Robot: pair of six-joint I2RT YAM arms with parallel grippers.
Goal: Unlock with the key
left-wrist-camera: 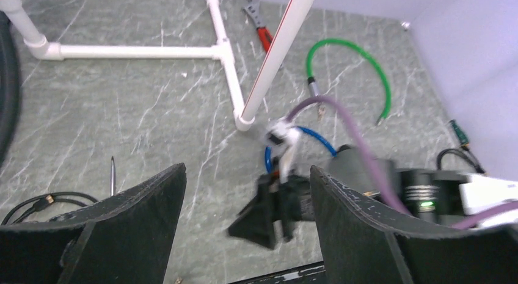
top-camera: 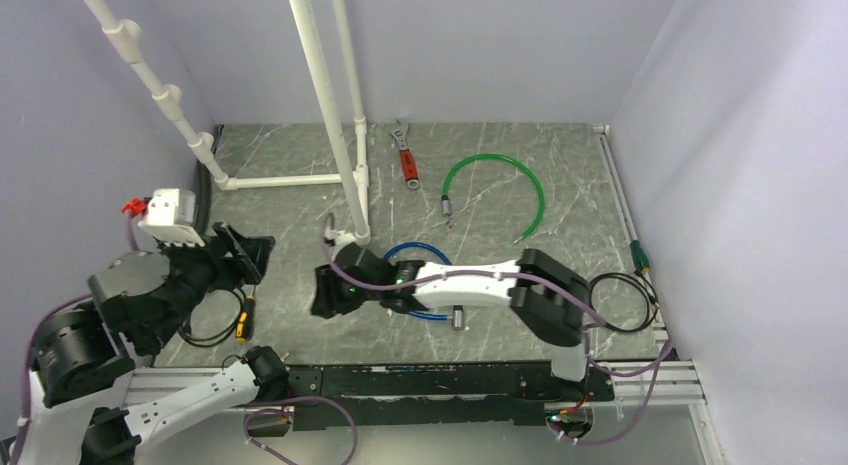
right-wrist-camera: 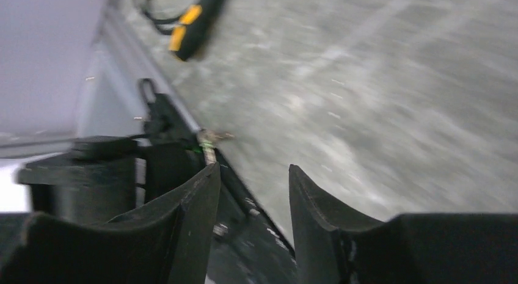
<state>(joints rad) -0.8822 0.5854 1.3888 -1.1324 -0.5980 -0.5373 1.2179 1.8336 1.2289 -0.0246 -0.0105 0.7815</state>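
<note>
A tiny metal piece that looks like the key (top-camera: 450, 224) lies on the table just below the silver end of the green cable lock (top-camera: 500, 190). It also shows in the left wrist view (left-wrist-camera: 320, 112). A blue cable lock (top-camera: 418, 253) lies partly under my right arm, its silver cylinder (top-camera: 459, 317) showing. My right gripper (top-camera: 325, 290) is open and empty, low over the table left of the blue loop, far from the key. In the right wrist view (right-wrist-camera: 255, 169) its jaws stand apart. My left gripper (top-camera: 250, 253) is wide open and empty at the left (left-wrist-camera: 247, 169).
A white pipe frame (top-camera: 340, 175) stands at the back. A red-handled wrench (top-camera: 407, 160) lies left of the green cable. A yellow-black screwdriver (top-camera: 243, 320) and a black cable (top-camera: 205, 335) lie at the near left. Another black cable (top-camera: 625, 300) lies at the right.
</note>
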